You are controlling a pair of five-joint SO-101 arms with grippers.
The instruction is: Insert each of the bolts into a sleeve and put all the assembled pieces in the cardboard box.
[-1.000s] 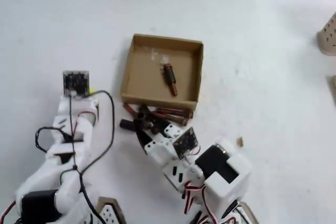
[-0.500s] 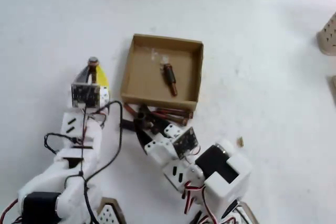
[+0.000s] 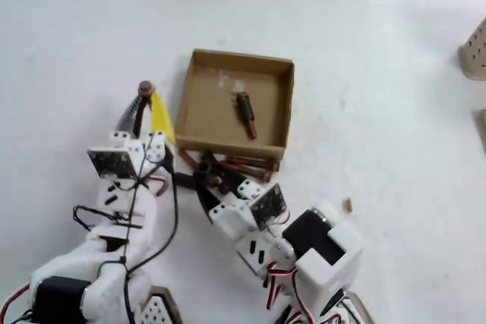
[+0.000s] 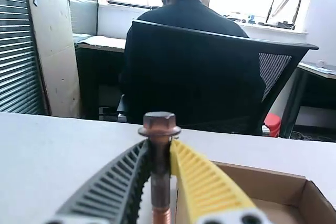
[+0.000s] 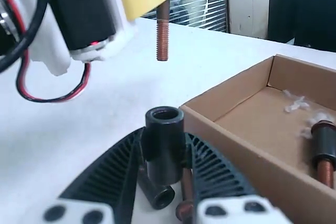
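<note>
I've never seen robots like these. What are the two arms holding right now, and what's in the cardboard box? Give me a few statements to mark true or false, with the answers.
1. The left gripper grips a bolt upright, head on top. True.
2. The right gripper is empty. False: it is shut on a black sleeve that stands with its opening up.
3. The bolt already sits inside the black sleeve. False: its threaded tip hangs in the air, apart from it.
4. One assembled piece lies in the cardboard box. True.
5. Some loose bolts lie on the table just outside the box. True.
</note>
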